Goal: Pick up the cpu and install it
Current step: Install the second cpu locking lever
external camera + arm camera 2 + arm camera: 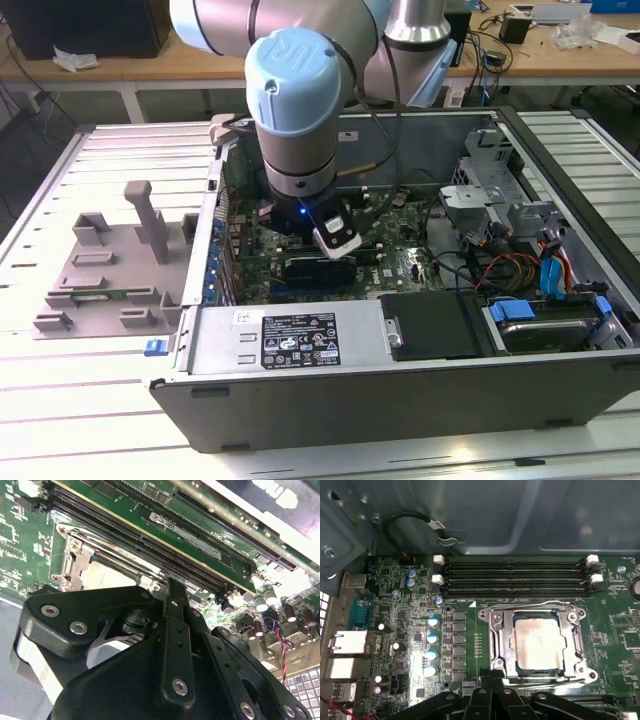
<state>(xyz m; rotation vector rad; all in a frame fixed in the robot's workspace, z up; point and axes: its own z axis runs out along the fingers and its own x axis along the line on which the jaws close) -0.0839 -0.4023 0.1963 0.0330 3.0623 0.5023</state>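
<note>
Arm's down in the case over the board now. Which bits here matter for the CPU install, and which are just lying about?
Job:
- cpu, lying in the socket
- socket frame
- gripper beside it

Lying about:
- grey tray outside the case
- memory slots
- drive cables

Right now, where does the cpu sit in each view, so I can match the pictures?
Exterior view: the arm's wrist covers that stretch of the green motherboard.
First wrist view: the cpu lies in the metal-framed socket, beside the memory slots.
Second wrist view: an edge of the cpu shows inside the same socket.
Shared landmark: the memory slots, in both wrist views.
</note>
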